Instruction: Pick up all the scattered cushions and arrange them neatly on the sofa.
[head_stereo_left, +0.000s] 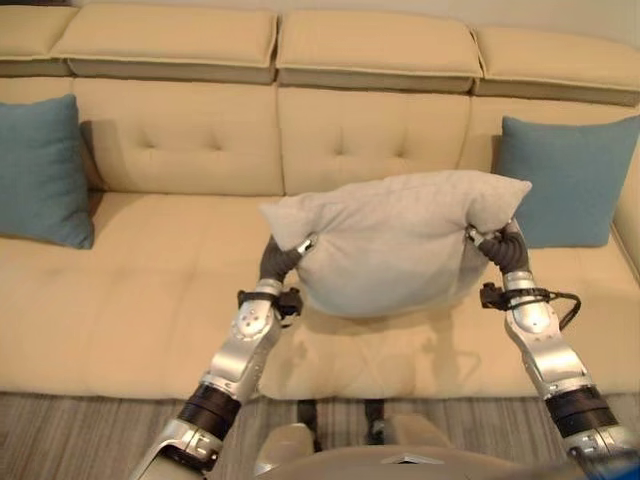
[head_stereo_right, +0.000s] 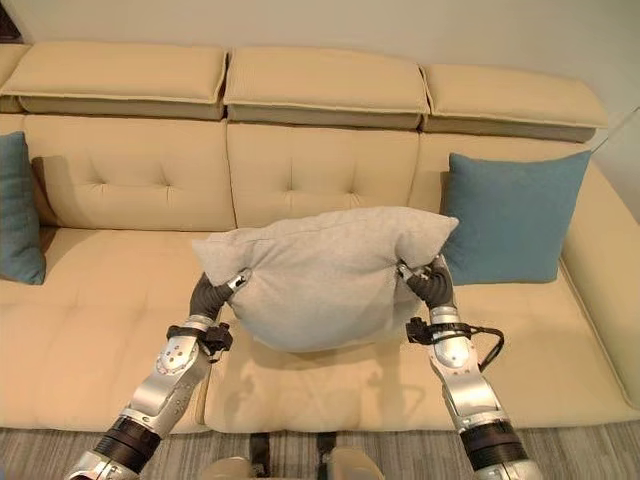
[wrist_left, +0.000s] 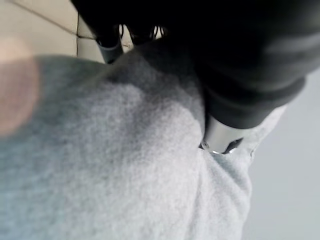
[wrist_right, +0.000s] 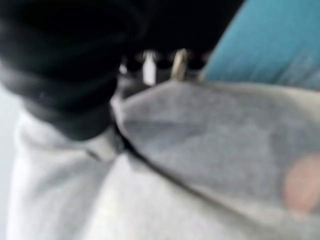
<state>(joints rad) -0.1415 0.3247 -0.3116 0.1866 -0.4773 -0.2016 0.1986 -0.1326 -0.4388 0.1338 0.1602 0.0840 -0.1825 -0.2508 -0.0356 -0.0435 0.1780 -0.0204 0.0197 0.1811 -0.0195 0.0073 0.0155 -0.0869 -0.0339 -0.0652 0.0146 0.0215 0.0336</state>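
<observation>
Grey cushion (head_stereo_left: 385, 245) is matt, finely napped cloth; sofa (head_stereo_left: 180, 150) smooth, tufted beige upholstery; blue cushions (head_stereo_right: 512, 215) woven cloth.

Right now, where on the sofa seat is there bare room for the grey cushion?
The grey cushion, pinched by the left hand and right hand, hangs over bare middle seat. More bare seat runs from there to the left teal cushion. It is crowded by the right teal cushion.

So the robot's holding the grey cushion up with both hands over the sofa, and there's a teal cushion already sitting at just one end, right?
Not quite. The left hand and right hand do hold the grey cushion over the sofa, but teal cushions sit at both ends: left teal cushion, right teal cushion, per the left eye view.
</observation>
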